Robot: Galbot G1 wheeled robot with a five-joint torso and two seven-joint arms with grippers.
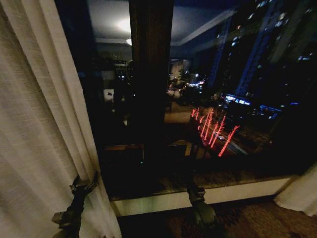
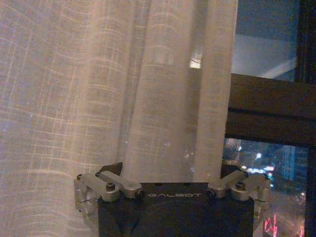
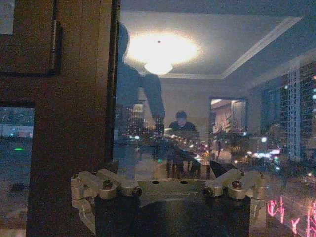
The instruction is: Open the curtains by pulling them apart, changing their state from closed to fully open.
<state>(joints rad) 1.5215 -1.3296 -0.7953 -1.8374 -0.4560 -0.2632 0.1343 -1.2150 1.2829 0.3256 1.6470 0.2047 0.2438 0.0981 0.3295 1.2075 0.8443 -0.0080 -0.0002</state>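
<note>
The left curtain [image 1: 34,129], sheer cream-white and pleated, hangs bunched along the left side of the dark window [image 1: 208,99]. My left gripper [image 1: 81,187] is at its inner edge. In the left wrist view a fold of the curtain [image 2: 168,98] hangs between the spread jaws of the left gripper [image 2: 173,168], which is open and does not clamp the cloth. A bit of the right curtain [image 1: 302,194] shows low at the far right. My right gripper [image 1: 194,191] is held up before the sill, open and holding nothing. In its own view the right gripper [image 3: 165,168] faces the glass.
A wide dark wooden window post [image 1: 151,79] stands between the two panes. A pale sill ledge [image 1: 208,196] runs below the glass, with patterned carpet [image 1: 247,220] beneath it. The glass mirrors the lit room and a ceiling lamp [image 3: 158,52].
</note>
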